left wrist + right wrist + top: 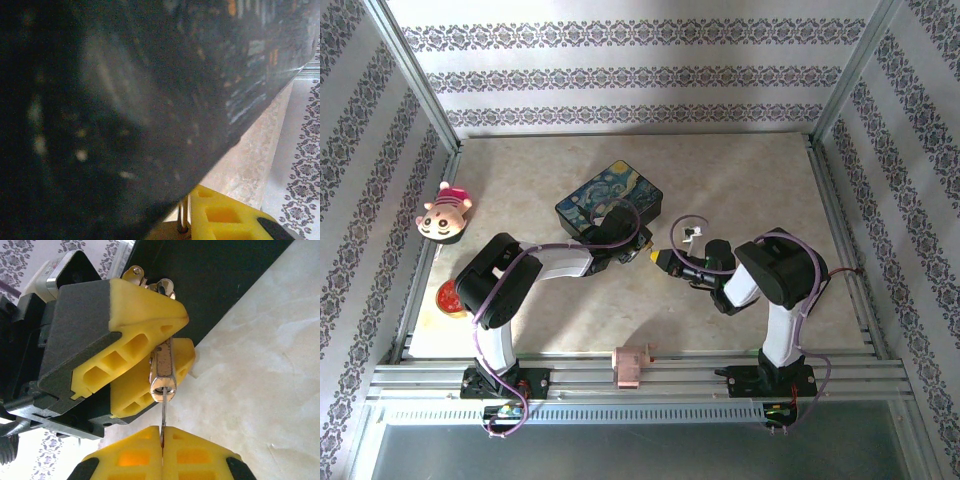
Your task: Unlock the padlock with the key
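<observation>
**Key meets lock, held up between the two arms**

The tiny brass-yellow padlock with the thin silvery shackle (162,371) is seen at the centre of the right wrist view. It's clamped between the yellow pads of the left claw (175,337), so the keyhole end is aimed down-frame at the other arm. The thin silvery key (163,415) is pinched at the bottom edge by the right claw (162,434), clenched tight, with its tip lined up at the keyhole, probably already in; how deep can't be told. Both seem to be kept off the beige marbled surface (740,170), likely so room is left for twisting. The dark blue swirl-painted box (610,200) is parked just above-left in the top view, and everything is boxed in by floral-striped wallpaper walls (620,70).
</observation>
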You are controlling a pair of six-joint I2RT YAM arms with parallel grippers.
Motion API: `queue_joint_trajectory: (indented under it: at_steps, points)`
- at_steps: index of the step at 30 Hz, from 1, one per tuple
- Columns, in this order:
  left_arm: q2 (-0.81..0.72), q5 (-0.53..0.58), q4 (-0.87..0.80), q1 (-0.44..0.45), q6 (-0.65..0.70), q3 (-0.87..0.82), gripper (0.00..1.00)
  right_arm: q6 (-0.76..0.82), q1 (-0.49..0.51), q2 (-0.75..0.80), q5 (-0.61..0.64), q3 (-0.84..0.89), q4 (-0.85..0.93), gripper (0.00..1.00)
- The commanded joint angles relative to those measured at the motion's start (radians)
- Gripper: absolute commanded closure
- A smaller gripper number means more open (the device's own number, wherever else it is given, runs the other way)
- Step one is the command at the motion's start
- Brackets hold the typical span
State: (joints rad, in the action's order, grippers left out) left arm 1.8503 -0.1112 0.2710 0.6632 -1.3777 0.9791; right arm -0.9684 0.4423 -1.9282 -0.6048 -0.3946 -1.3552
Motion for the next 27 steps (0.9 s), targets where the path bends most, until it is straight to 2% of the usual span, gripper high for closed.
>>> queue_joint_trajectory:
  at_steps: [1,18,27]
  points:
    - [0.017,-0.161,-0.042,0.009,-0.08,-0.043,1.0,-0.055,-0.039,-0.034,0.046,-0.046,-0.031,1.0]
    - [0.016,-0.163,-0.033,0.008,-0.08,-0.049,1.0,-0.129,-0.084,-0.054,0.003,-0.078,-0.031,1.0]
    - [0.018,-0.166,-0.027,0.009,-0.083,-0.044,1.0,-0.121,-0.07,-0.067,0.01,-0.087,-0.032,1.0]
